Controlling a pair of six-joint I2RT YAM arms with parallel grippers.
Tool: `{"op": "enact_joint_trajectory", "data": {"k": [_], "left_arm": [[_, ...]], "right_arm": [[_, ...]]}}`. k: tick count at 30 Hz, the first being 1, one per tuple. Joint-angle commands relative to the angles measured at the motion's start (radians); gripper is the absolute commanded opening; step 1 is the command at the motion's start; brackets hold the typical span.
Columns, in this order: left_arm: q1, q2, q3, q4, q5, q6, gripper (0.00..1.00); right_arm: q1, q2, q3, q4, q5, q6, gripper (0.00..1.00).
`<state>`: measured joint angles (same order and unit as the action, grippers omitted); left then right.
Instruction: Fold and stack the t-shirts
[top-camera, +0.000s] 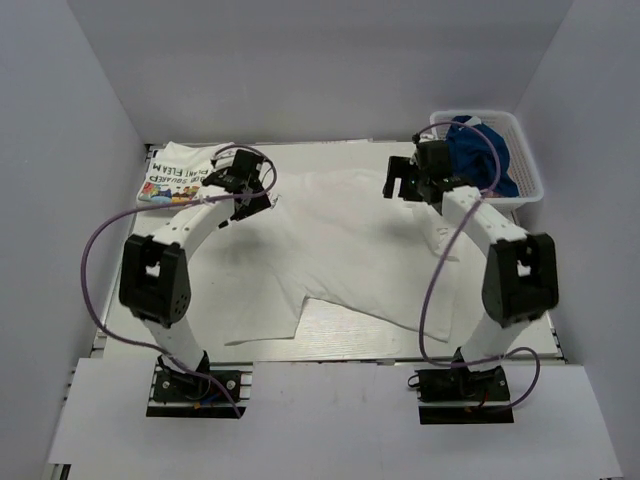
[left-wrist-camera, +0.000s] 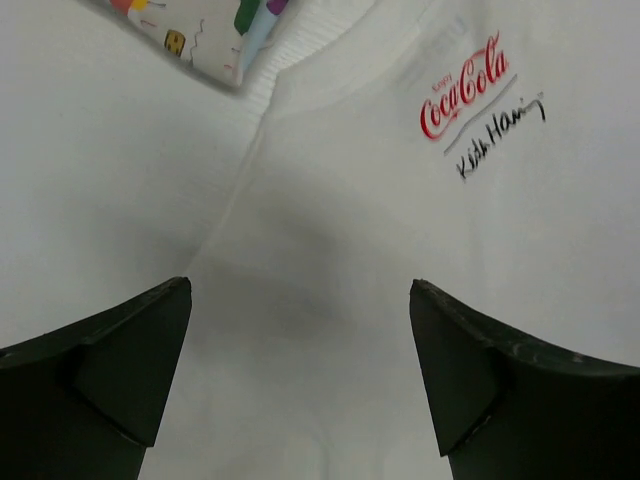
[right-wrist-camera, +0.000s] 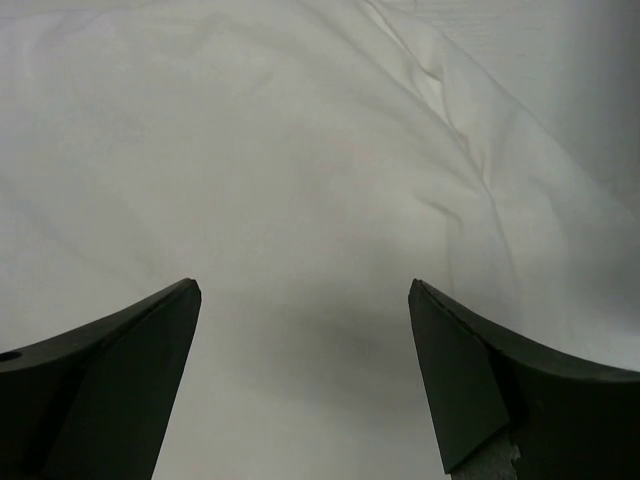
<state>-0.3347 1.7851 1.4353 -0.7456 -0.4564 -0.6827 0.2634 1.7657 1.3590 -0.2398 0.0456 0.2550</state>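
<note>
You see the table (top-camera: 345, 338) bare along its near edge and at the sides. A spread t-shirt (top-camera: 340, 240) lies flat beneath the left gripper (left-wrist-camera: 300, 300) and the right gripper (right-wrist-camera: 305, 295). A folded t-shirt (top-camera: 175, 180) lies just left of the left gripper, and a basket (top-camera: 532, 178) stands just right of the right gripper.

My left claw (top-camera: 255, 186) and right claw (top-camera: 401, 180) above a spread white tee (top-camera: 345, 250), folded printed tee (top-camera: 175, 180) far left on worktop (top-camera: 345, 338)

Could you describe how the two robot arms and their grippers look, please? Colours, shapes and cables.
Both arms, the left arm and the right arm, have white links and boxy black joint housings on black base plates. A thin purple cable loops along each. The left gripper and right gripper are black, with dark wedge-shaped fingers.
</note>
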Motion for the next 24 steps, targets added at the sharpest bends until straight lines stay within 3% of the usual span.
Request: {"op": "enact_joint_trajectory", "data": {"k": [1,4,12,18,24], "left_arm": [[-0.006,-0.186,-0.100,0.070,0.089,-0.005,1.00],[-0.018,-0.246,-0.203,0.104,0.149,-0.015,1.00],[-0.027,-0.334,-0.404,0.149,0.263,-0.002,1.00],[-0.027,-0.363,-0.564,0.304,0.381,-0.002,1.00],[-0.027,-0.308,-0.608,0.215,0.332,-0.060,1.00]], "right_arm": [[0.016,-0.204,-0.102,0.085,-0.007,0.012,0.90],[0.022,-0.271,-0.277,0.066,-0.006,0.067,0.90],[0.042,-0.356,-0.498,0.082,0.011,0.177,0.90],[0.037,-0.243,-0.457,0.077,0.080,0.196,0.90],[0.028,-0.121,-0.367,-0.038,0.267,0.240,0.90]]}}
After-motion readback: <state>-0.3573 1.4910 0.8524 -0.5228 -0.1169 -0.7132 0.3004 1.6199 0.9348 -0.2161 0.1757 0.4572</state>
